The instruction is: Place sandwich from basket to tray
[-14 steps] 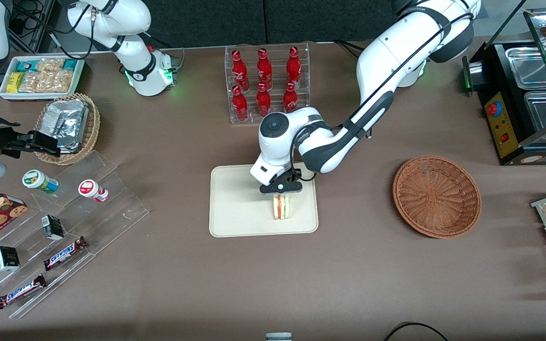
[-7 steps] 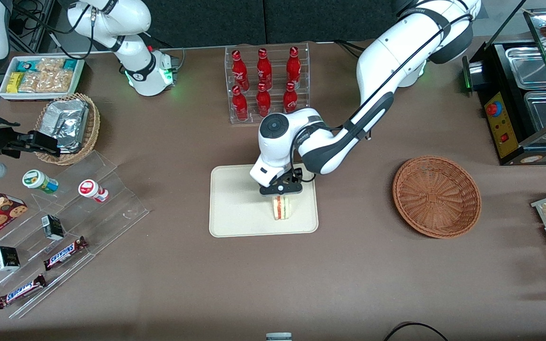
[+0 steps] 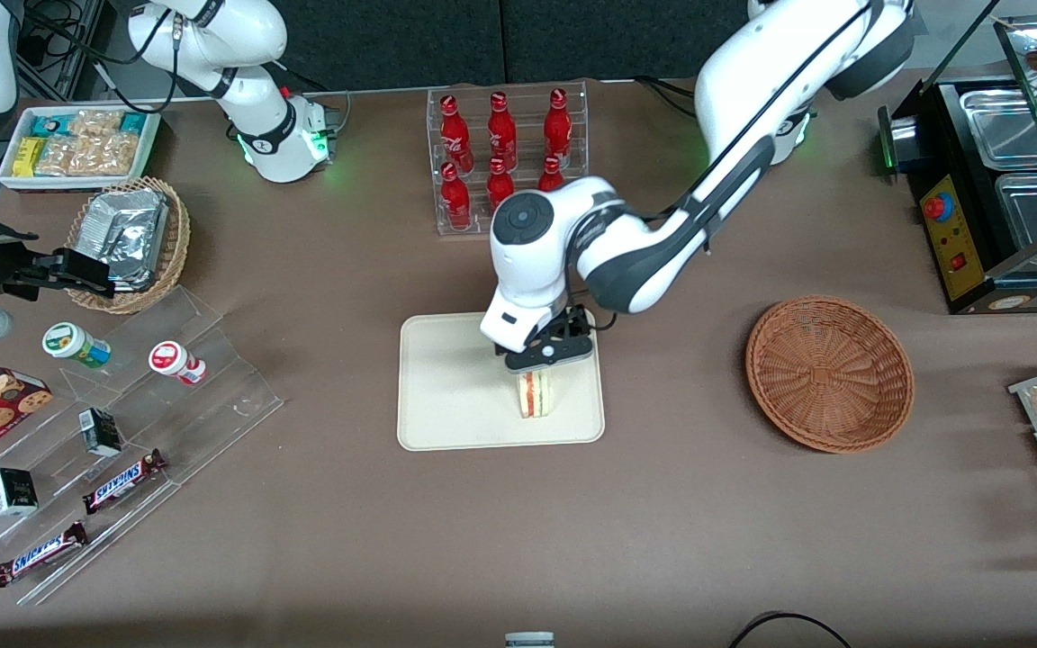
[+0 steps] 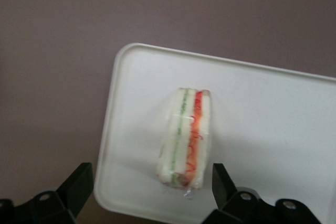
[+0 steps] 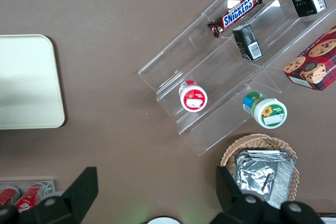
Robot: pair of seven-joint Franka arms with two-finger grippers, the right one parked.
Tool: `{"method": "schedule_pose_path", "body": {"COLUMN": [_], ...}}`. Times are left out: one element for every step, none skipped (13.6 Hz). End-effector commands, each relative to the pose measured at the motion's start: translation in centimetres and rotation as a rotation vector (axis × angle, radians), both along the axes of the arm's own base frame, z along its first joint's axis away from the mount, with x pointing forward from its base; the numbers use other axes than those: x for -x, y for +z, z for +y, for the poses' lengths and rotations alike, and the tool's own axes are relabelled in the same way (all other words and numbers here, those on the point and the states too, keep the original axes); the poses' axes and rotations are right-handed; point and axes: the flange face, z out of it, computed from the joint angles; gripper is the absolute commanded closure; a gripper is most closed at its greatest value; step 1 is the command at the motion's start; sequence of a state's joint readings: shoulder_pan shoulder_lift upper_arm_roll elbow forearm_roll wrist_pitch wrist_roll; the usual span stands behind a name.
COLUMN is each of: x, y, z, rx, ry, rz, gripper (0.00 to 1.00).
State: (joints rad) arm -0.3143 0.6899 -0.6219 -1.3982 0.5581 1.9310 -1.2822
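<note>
The sandwich (image 3: 535,394) (image 4: 187,139), a pale wedge with red and green filling stripes, stands on its edge on the cream tray (image 3: 451,396) (image 4: 262,108), near the tray's working-arm end. My gripper (image 3: 544,360) (image 4: 152,184) hangs just above the sandwich, open, its black fingers (image 4: 79,184) spread wide and clear of the bread on both sides. The reddish-brown wicker basket (image 3: 829,372) lies empty on the table toward the working arm's end.
A clear rack of red bottles (image 3: 505,157) stands farther from the front camera than the tray. Toward the parked arm's end are a tan basket of foil packets (image 3: 131,241), clear display steps with snacks (image 3: 122,432) and a snack tray (image 3: 77,144). A black appliance (image 3: 996,180) sits at the working arm's end.
My gripper has risen off the sandwich and the arm's wrist has lifted; the sandwich stays standing where it was on the tray.
</note>
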Motion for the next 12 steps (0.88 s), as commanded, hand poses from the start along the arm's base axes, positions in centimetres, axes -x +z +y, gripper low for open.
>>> {"method": "schedule_pose_path", "body": {"x": [-1.6,-2.0,-2.7,-3.2,-3.6,-3.9,-4.1,-4.3,-3.8,-3.4,-4.0,-4.3], "y": [5.1,6.8,8.4,9.8,11.2,12.8,14.4,15.8,17.9,19.0,19.5,20.7], "z": [2.8,3.7,5.2,6.6,8.3,10.1,12.1,14.1,15.5,16.4,18.6,20.4], "rx": [-0.023,-0.02,-0.019,-0.023,-0.031,-0.038,-0.045,-0.049,-0.048,-0.063,-0.076,-0.059], "ry": [0.123,0.145,0.167,0.173,0.171,0.158,0.143,0.13,0.091,0.048,0.046,0.04], "rz": [0.019,0.02,0.008,0.001,0.018,0.037,0.057,0.084,0.104,0.121,0.142,0.146], "gripper": [0.0,0.0,0.0,0.0,0.0,0.0,0.0,0.0,0.0,0.0,0.0,0.0]}}
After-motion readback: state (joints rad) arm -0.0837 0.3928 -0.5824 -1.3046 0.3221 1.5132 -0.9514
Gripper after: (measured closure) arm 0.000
